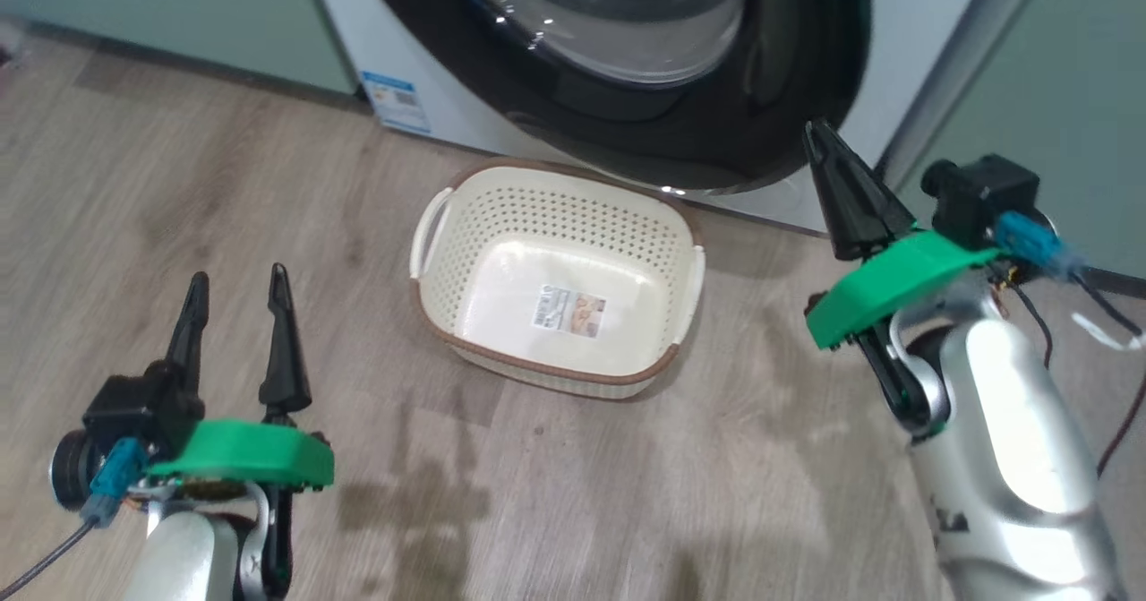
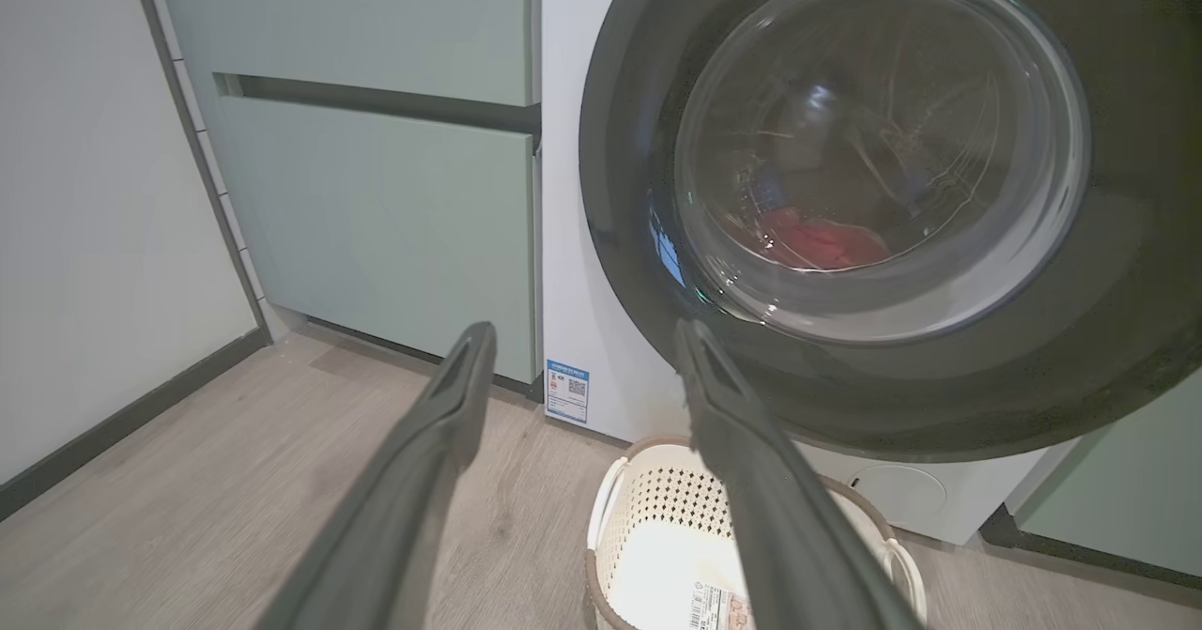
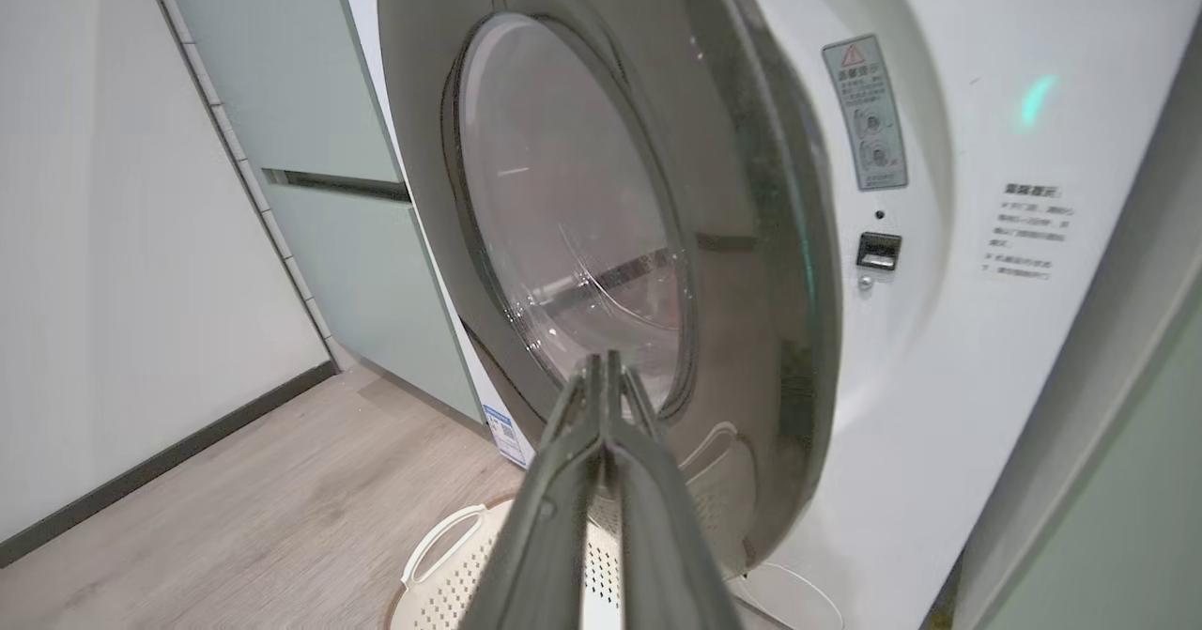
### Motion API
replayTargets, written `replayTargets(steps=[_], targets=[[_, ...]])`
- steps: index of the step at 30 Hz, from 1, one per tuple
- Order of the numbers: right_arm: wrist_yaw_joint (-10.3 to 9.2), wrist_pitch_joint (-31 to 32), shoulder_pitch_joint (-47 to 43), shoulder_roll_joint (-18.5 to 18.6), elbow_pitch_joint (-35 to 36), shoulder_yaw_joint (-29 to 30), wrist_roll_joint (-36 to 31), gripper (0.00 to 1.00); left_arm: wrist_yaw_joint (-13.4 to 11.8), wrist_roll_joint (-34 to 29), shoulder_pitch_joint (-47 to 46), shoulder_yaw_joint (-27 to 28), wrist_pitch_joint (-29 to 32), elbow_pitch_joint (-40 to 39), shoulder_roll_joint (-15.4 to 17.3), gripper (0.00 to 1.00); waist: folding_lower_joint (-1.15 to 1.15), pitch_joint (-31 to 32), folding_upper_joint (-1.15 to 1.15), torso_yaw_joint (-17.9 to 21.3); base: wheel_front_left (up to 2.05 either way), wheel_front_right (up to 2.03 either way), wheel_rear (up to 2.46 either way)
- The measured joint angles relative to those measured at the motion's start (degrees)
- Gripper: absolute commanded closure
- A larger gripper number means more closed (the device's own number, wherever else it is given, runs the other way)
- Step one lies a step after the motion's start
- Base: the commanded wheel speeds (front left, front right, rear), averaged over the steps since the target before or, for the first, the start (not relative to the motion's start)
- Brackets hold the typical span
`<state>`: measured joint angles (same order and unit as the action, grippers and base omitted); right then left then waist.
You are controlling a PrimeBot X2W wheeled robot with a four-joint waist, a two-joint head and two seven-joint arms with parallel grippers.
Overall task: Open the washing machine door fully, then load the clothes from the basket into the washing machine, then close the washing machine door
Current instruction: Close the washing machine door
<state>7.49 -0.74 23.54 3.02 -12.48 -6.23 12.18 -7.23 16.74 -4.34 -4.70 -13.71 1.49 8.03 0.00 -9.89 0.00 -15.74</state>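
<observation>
A: washing machine door [image 1: 645, 64]?
B: Glossy black ring, clear glass bowl, ajar, top centre. right gripper [image 1: 813, 131], fingers pressed together, by its lower-right rim. left gripper [image 1: 239, 272] spread, lower left.

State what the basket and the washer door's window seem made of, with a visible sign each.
Basket: probably moulded plastic, matt cream; even rows of holes, one-piece handles. Door window: clear glass or hard plastic, glossy; bright highlights, red clothes visible through it.
</observation>
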Motion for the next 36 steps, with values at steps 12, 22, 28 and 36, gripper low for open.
replayTargets(steps=[12,22,28,36], targets=[[0.00,-1.76,13.61,0.93,-12.26,0.67,-0.60,1.00,0.59,0.40,-2.37,0.38,-0.51,1.13,-0.69,0.00,0.00,-2.95,0.00,-2.46,0.00,0.00,0.00],[0.00,-4.01,20.17,1.45,-19.71,0.79,-0.60,1.00,1.56,0.38,-3.83,0.91,-0.58,1.19,-1.62,0.00,0.01,-4.82,0.00,-2.68,0.00,0.00,0.00],[0.02,-4.92,23.51,1.58,-23.18,1.54,-0.60,1.00,2.02,0.30,-3.86,1.33,-0.58,1.00,-2.07,0.00,0.01,-5.97,0.00,-2.59,0.00,0.00,0.00],[0.02,-6.79,32.06,2.93,-31.17,4.21,-1.29,1.00,3.12,-0.20,-5.64,2.20,-0.75,0.51,-2.65,0.00,0.01,-8.50,0.00,-2.89,0.00,0.00,0.00]])
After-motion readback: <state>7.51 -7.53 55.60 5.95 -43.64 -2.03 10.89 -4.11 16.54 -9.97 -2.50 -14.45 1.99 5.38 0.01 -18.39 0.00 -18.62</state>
